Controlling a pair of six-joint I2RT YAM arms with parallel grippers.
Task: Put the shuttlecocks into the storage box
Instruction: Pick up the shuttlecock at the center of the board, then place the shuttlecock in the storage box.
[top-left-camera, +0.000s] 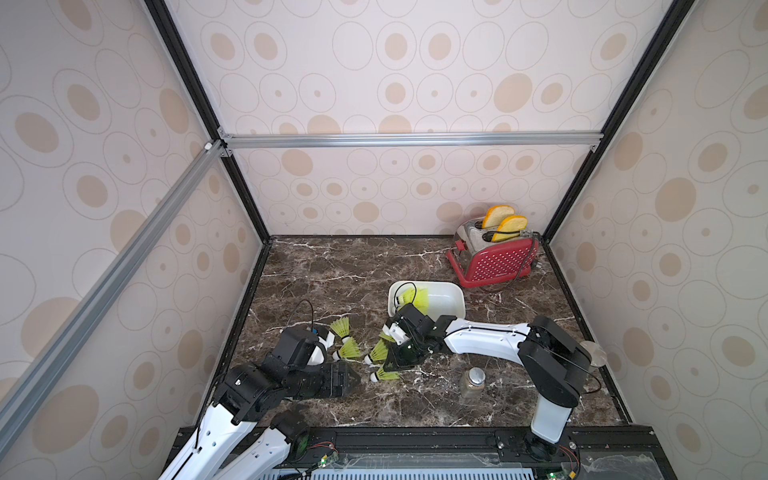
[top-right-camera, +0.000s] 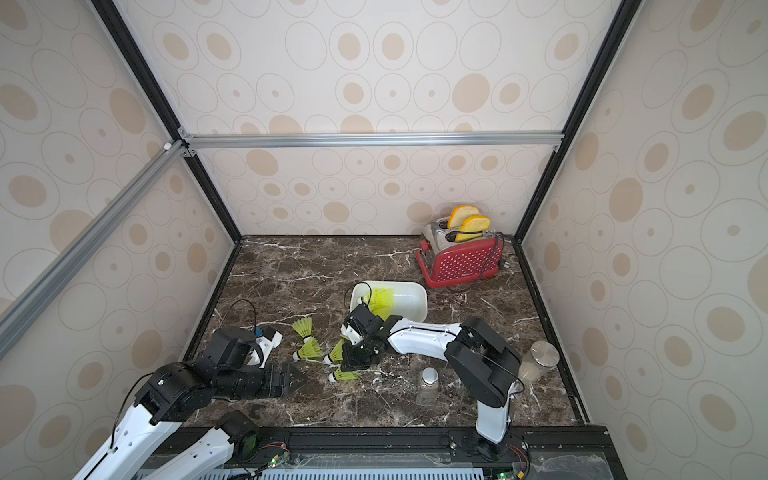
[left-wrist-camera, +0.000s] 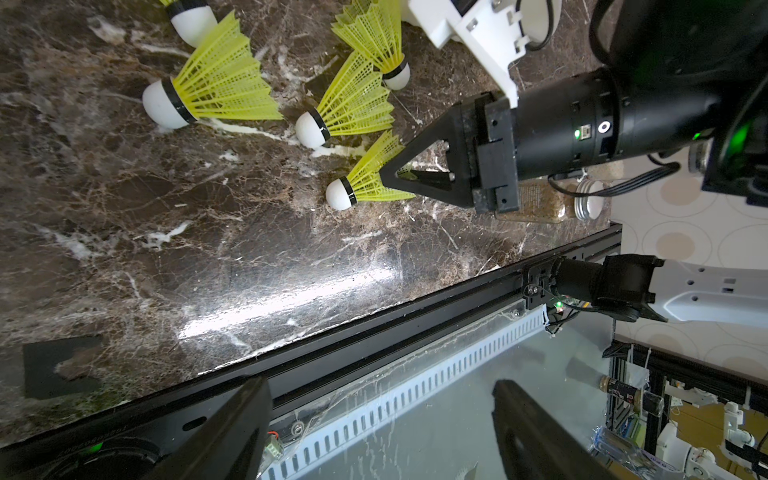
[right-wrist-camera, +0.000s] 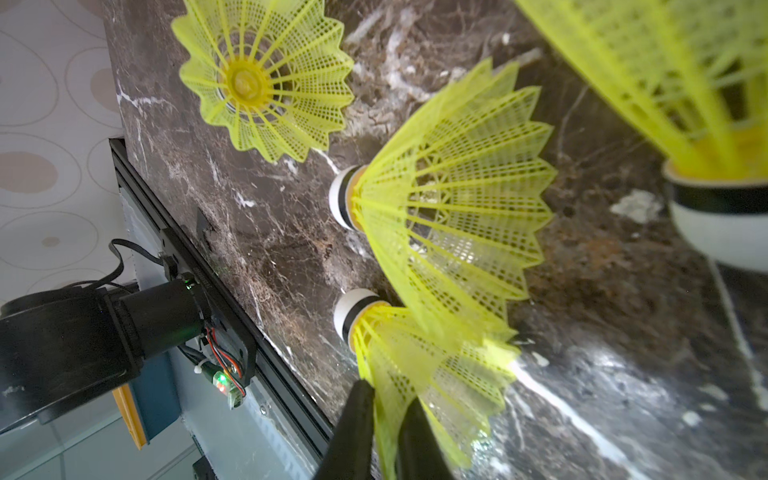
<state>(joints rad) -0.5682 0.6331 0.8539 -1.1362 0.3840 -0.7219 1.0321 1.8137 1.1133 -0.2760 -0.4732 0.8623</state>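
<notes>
The right tool (right-wrist-camera: 388, 419) is clenched on the skirt rim of a neon yellow-green mesh plastic shuttlecock with a round white tip and black band (right-wrist-camera: 415, 365). It lies on its side on the dark brown, white-veined marble counter (top-left-camera: 332, 270), tip pointing away from the tool. Just past it, several loose shuttlecocks (left-wrist-camera: 220, 83) lie close together, two of them touching. Facing them, the left tool (left-wrist-camera: 380, 386) is released, jaws wide apart around nothing, well above the counter.

Between both tools and the black front rail (left-wrist-camera: 374, 340) runs a bare strip of counter. A small clear jar with a silver lid (top-left-camera: 473, 382) stands there beside the right forearm. Behind the right tool's wrist sits the shallow white plastic storage box (top-left-camera: 446, 305), with more shuttlecocks heaped in the end nearest the tool.

Farther back, bare marble reaches the wall. A red perforated toaster holding two bread slices (top-left-camera: 494, 262) fills the far corner on the right arm's side. Cream panels with tan ovals enclose three sides.
</notes>
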